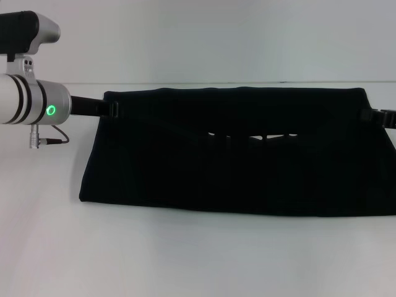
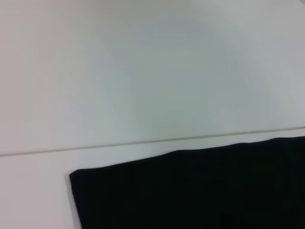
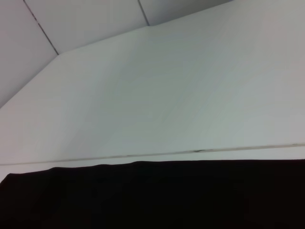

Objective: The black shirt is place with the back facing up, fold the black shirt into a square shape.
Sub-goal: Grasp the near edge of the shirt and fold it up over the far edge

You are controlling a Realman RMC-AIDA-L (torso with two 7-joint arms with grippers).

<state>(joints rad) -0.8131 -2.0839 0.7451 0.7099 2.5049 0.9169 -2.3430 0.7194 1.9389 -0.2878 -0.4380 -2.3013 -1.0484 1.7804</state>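
Observation:
The black shirt [image 1: 235, 167] lies as a wide folded band across the white table [image 1: 185, 260]. Its far edge runs straight and taut between my two grippers. My left gripper [image 1: 113, 109] is at the far left corner of the shirt and is shut on the fabric there. My right gripper [image 1: 373, 114] is at the far right corner and is shut on that corner. A few small white gaps show near the middle of the shirt. The shirt's edge also shows in the left wrist view [image 2: 200, 191] and in the right wrist view [image 3: 152, 195]; neither shows fingers.
My left arm's silver wrist [image 1: 31, 102], with a green light and a cable, reaches in from the left. The white table goes on behind the shirt's far edge. Bare table lies in front of the shirt.

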